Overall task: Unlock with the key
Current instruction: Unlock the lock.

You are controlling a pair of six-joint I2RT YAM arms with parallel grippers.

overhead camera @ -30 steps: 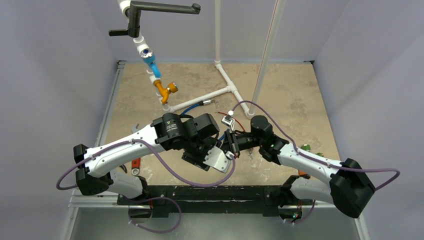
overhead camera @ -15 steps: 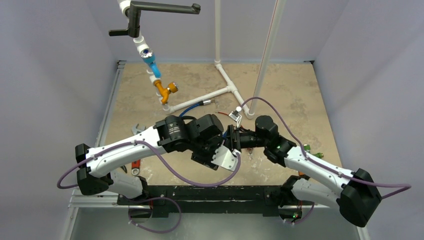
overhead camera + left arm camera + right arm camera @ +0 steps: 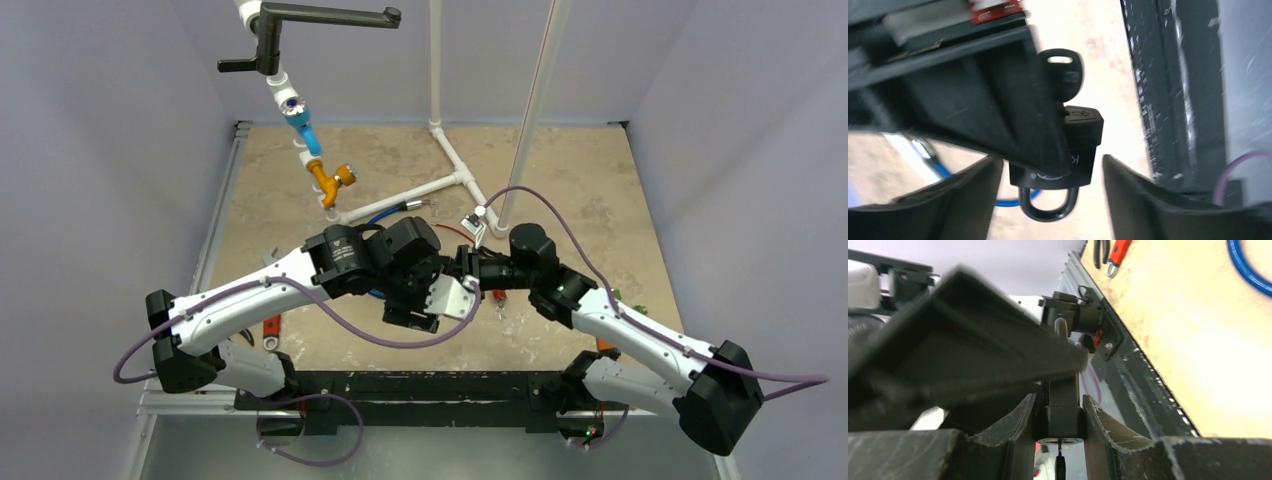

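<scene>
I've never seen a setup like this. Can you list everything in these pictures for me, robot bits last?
padlock: 1, black, held in the air between the grippers
key: 1, black head, stuck in the padlock
cable: 1, blue, on the table behind the arms
pipe frame: 1, white, far side of the table
blue fitting: 1, on the leaning pipe, far left
orange fitting: 1, just below the blue one
handle: 1, black, atop that pipe
red-handled tool: 1, table's near left
table: 1, tan
left gripper: 1, black, open around the padlock
right gripper: 1, black, fingers closed on the padlock
</scene>
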